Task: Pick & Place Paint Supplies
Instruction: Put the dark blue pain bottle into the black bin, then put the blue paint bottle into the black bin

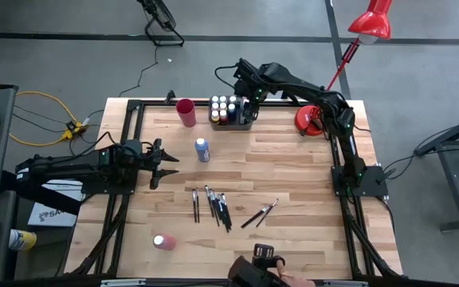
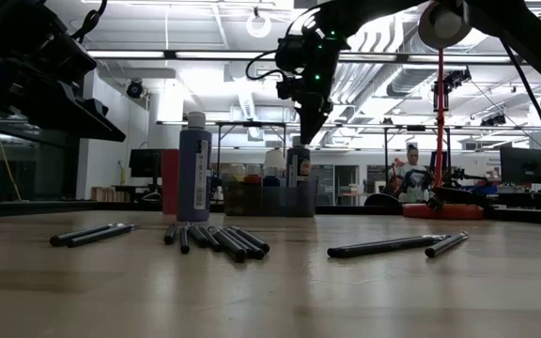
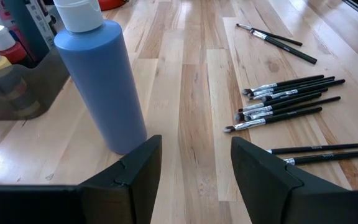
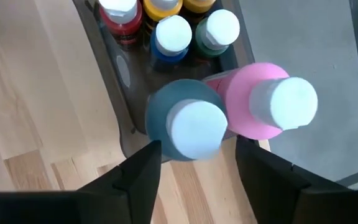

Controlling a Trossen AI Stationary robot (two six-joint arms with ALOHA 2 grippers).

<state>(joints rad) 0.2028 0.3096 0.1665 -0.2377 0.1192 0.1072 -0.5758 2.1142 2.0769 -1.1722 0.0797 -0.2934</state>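
Observation:
A grey tray (image 1: 248,125) at the far side of the table holds several upright paint bottles. My right gripper (image 1: 251,101) hangs over its right end, open and pointing down, with its fingers on either side of a blue-grey bottle (image 4: 188,121) beside a pink bottle (image 4: 261,102). A blue bottle (image 1: 202,149) stands alone on the table, just ahead of my open left gripper (image 3: 194,162), which touches nothing. A pink bottle (image 1: 163,241) stands upright near the front edge. Dark-handled brushes (image 1: 213,206) lie in a cluster, with two more brushes (image 1: 259,214) to their right. My right gripper comes from above with one finger (image 4: 143,171) on each side of the blue-grey bottle's shoulder (image 4: 160,118). I cannot tell whether the fingers touch it. The bottle stands upright in the tray's end.
A red cup (image 1: 186,112) stands left of the tray. A red lamp base (image 1: 309,119) sits at the far right of the table, and its stem slants up beyond the edge. Bare wood lies between the brushes and the tray. A person sits in the room behind (image 2: 411,169).

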